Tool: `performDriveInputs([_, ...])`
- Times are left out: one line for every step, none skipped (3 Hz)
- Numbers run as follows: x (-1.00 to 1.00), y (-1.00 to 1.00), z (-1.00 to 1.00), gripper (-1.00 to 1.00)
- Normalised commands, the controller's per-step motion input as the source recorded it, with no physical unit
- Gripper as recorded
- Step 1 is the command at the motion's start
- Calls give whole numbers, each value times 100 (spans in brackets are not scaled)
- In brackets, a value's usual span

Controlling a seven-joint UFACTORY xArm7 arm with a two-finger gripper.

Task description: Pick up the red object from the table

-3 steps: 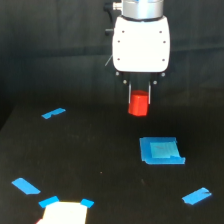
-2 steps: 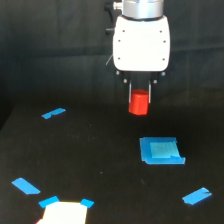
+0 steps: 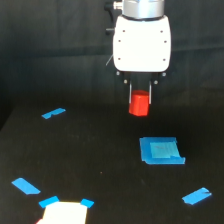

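Exterior view, near edge first: passing white patch (image 3: 62, 212), blue square (image 3: 160, 151). Farther back, toward the table (image 3: 90, 165) far edge, gripper (image 3: 140, 100) clasping the red object (image 3: 139, 104), dangling clear. Keeping squeeze firm, rising straight, avoiding swing.

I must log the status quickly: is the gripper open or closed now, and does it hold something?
Gripper: closed on the red object, jaws on either side of it.
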Motion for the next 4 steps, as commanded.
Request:
performDriveInputs([32,-13,-4,-100])
performDriveInputs([-34,-55,34,-100])
performDriveInputs([-5,66,41,-89])
performDriveInputs([-52,-56,-12,-100])
